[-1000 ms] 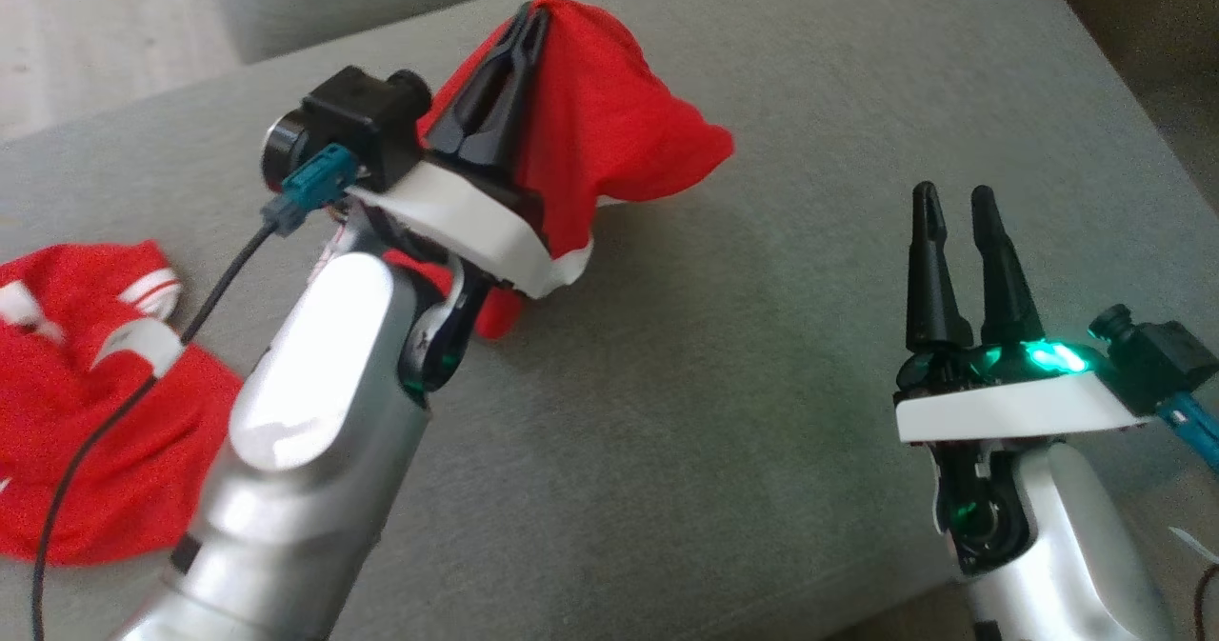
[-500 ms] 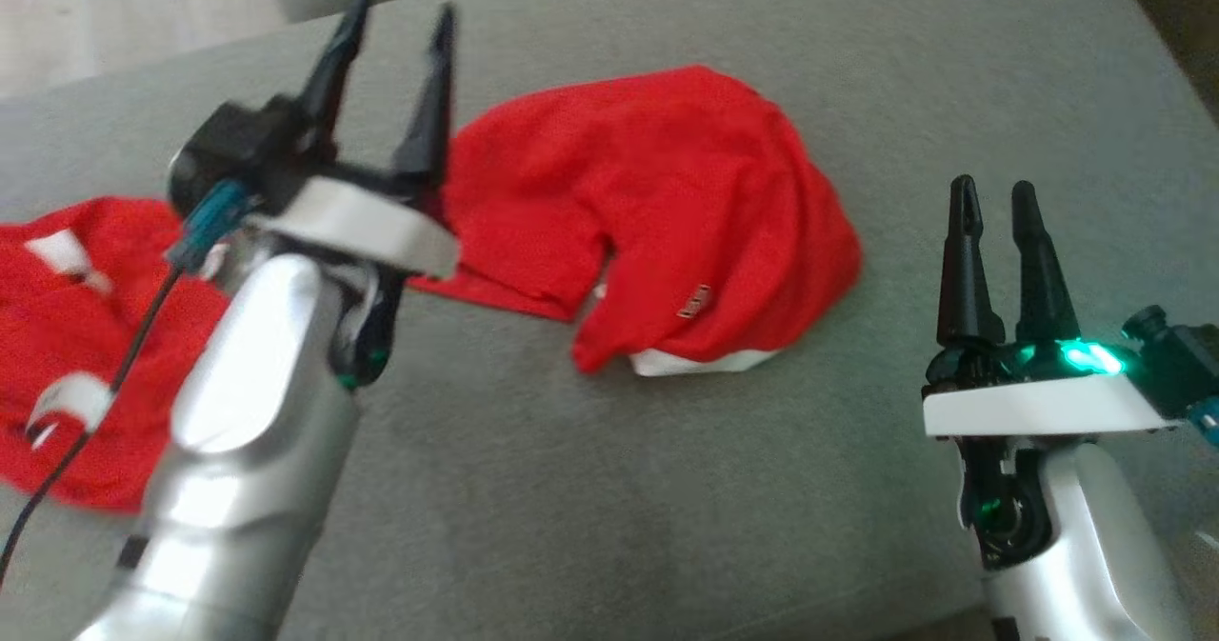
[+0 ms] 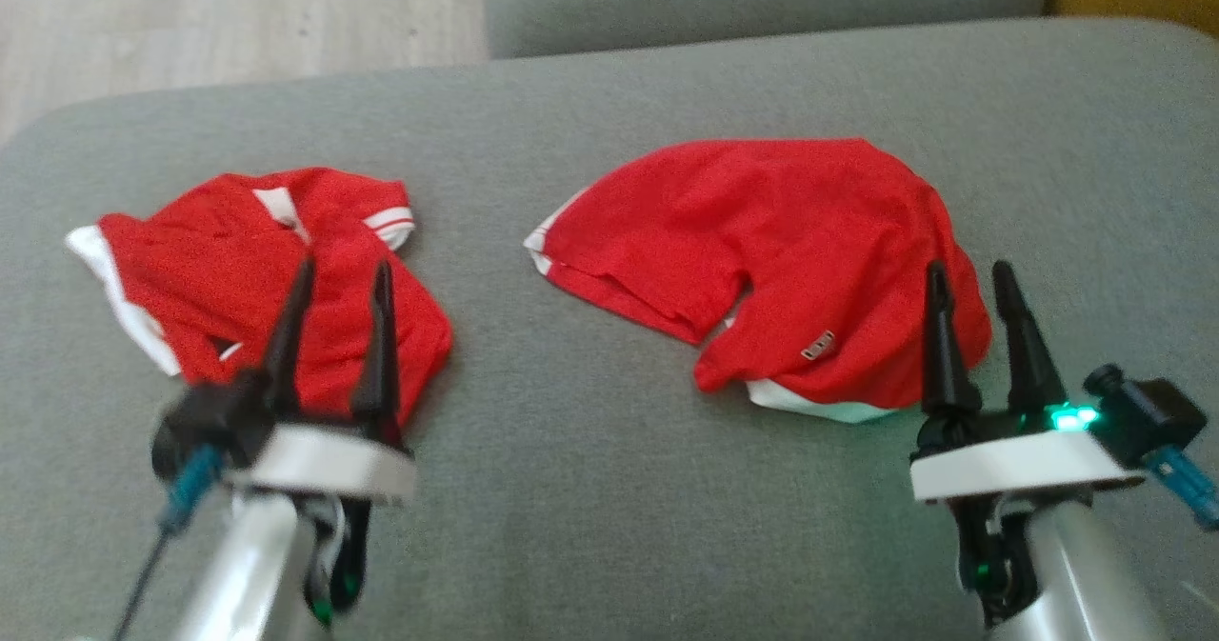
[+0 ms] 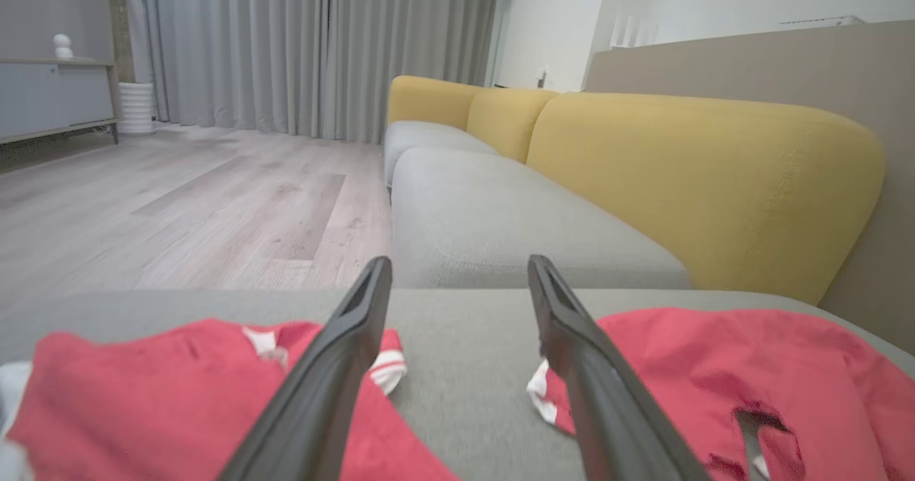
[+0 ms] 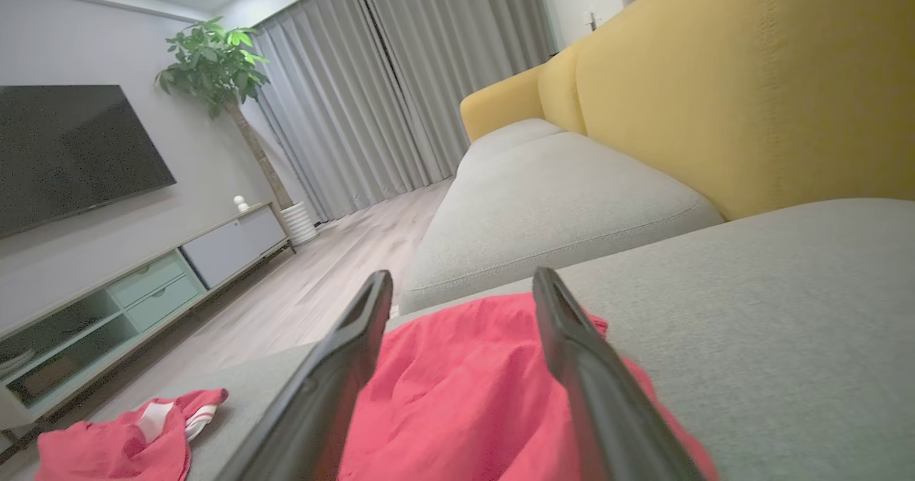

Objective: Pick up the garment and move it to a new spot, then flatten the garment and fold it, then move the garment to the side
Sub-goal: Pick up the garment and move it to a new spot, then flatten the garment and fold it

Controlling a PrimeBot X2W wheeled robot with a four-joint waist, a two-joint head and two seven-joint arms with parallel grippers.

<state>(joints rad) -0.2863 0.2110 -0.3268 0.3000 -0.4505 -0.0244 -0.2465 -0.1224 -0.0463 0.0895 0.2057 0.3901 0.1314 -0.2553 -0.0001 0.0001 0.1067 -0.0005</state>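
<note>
Released from the left gripper [image 3: 345,267] a second ago, the red garment [image 3: 762,250] is now spread in a crumpled heap right of the middle of the grey sofa seat [image 3: 609,489]. Both pairs of fingers are held apart and empty. The right gripper [image 3: 969,270] is poised by the garment's right side. A second red piece [image 3: 238,260], possibly a jersey, is heaped toward the seat's left edge.

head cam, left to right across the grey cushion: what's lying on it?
Crumpled red garment with white trim → bare strip of grey cushion → larger red garment.
</note>
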